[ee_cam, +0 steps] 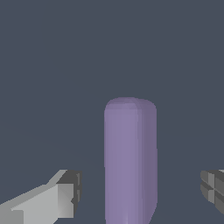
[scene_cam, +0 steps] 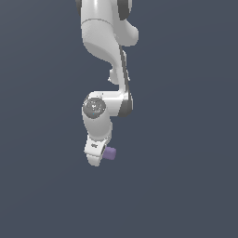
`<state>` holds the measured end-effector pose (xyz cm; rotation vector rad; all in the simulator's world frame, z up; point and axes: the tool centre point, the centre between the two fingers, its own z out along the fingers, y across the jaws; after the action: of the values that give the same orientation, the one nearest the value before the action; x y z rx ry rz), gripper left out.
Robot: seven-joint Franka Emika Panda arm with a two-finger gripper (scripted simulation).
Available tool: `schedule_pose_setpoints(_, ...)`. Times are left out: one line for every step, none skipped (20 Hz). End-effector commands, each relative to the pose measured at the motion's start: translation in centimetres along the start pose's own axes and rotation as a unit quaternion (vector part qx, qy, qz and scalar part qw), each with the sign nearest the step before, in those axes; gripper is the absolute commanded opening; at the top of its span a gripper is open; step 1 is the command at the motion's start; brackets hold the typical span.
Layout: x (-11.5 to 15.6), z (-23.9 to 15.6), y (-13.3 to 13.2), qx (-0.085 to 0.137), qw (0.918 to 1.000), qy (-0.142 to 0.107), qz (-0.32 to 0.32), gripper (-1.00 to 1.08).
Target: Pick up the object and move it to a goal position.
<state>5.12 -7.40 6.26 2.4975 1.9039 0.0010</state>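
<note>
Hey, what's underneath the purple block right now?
Only plain dark grey surface shows around the purple block. The open gripper straddles it, fingers apart from its sides. The spot directly beneath the block is covered by the block itself.

The arm [scene_cam: 104, 37] is glossy white, built of rounded, bulging links with dark bands at the joints and a round grey cap on the wrist joint. The white claw [ee_cam: 139, 192] has blocky light-grey fingers [ee_cam: 48, 202] tipped with darker grey pads
</note>
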Motion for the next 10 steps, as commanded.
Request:
schedule_pose_setpoints(0.0, 1.3, -0.1, 0.001, 1.0, 0.0, -0.001, 1.0)
schedule_pose_setpoints(0.0, 1.9, -0.1, 0.001, 1.0, 0.0, -0.001, 1.0)
schedule_pose_setpoints(0.0, 2.5, -0.1, 0.001, 1.0, 0.0, -0.001, 1.0)
schedule_pose_setpoints(0.0, 2.9, -0.1, 0.001, 1.0, 0.0, -0.002, 1.0)
schedule_pose_setpoints(0.0, 3.3, -0.1, 0.001, 1.0, 0.0, -0.002, 1.0)
schedule_pose_setpoints(0.0, 3.5, -0.1, 0.001, 1.0, 0.0, -0.002, 1.0)
schedule_pose_setpoints(0.0, 3.7, -0.1, 0.001, 1.0, 0.0, -0.002, 1.0)
schedule_pose_setpoints(0.0, 3.8, -0.1, 0.001, 1.0, 0.0, -0.002, 1.0)
schedule_pose_setpoints(0.0, 3.8, 0.0, 0.001, 1.0, 0.0, -0.002, 1.0)
schedule_pose_setpoints(0.0, 3.8, 0.0, 0.001, 1.0, 0.0, -0.002, 1.0)
